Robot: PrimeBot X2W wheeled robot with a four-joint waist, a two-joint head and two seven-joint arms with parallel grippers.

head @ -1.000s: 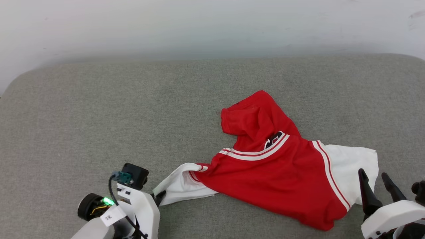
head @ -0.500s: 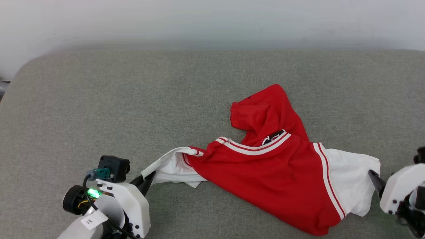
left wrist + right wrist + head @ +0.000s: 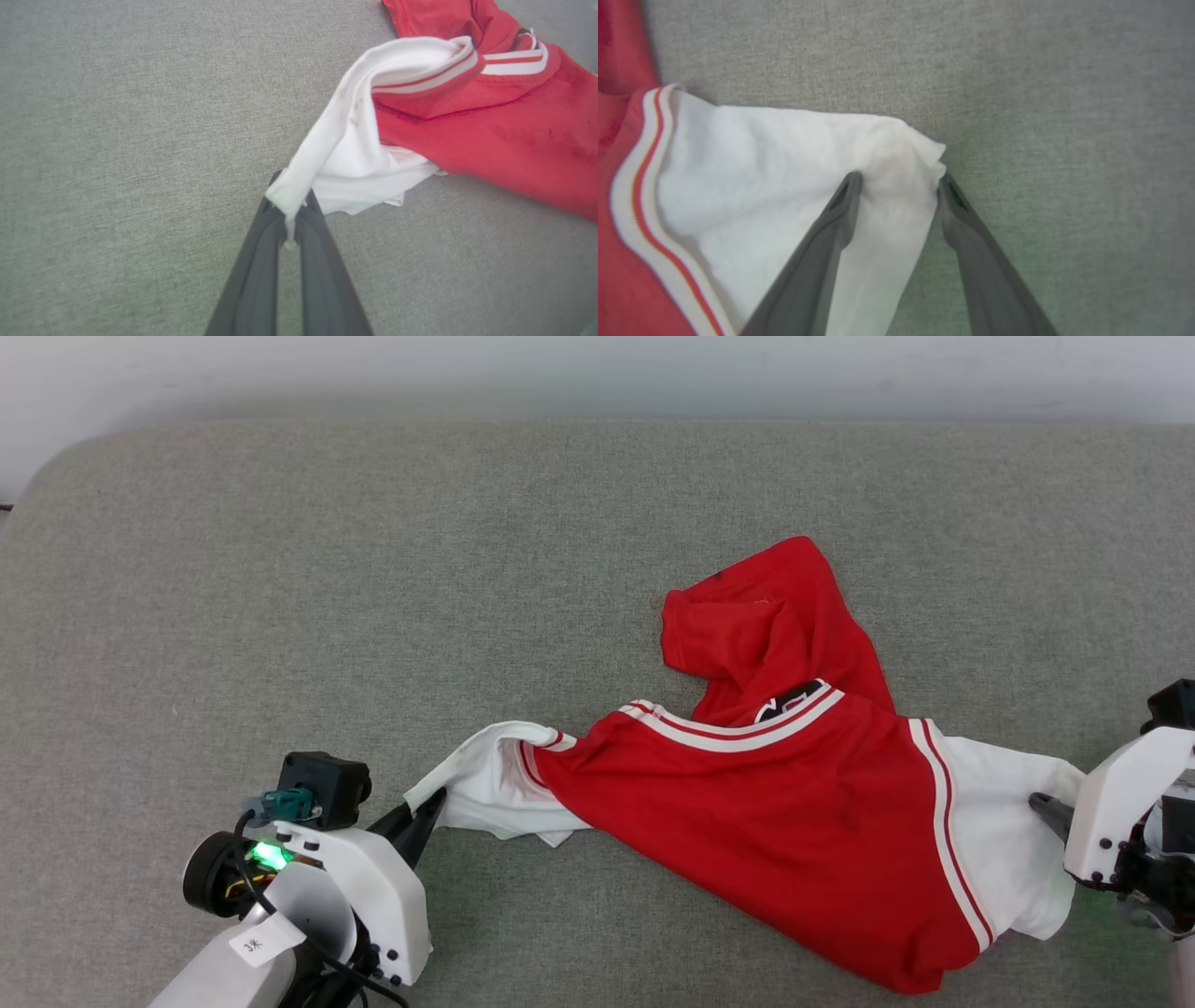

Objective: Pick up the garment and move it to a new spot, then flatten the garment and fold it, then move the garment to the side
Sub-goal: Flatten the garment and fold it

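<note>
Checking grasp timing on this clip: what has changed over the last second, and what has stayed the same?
The right gripper swung in from beside the garment and now straddles the corner of its right white sleeve, jaws apart, not yet clamped. The head camera also shifted. Unchanged: the left gripper stays shut on the left white sleeve, and the garment lies crumpled on the grey cushion.

White left wrist shell (image 3: 359, 887), dark screws (image 3: 393, 955) along its edge. Next to it: black camera box (image 3: 325, 787), teal plug (image 3: 291, 805), green light (image 3: 268, 855), looping black cable (image 3: 364, 985), paper label (image 3: 254, 945). Left gripper (image 3: 289, 210) fingers (image 3: 252, 289): long, dark grey, tapering.
</note>
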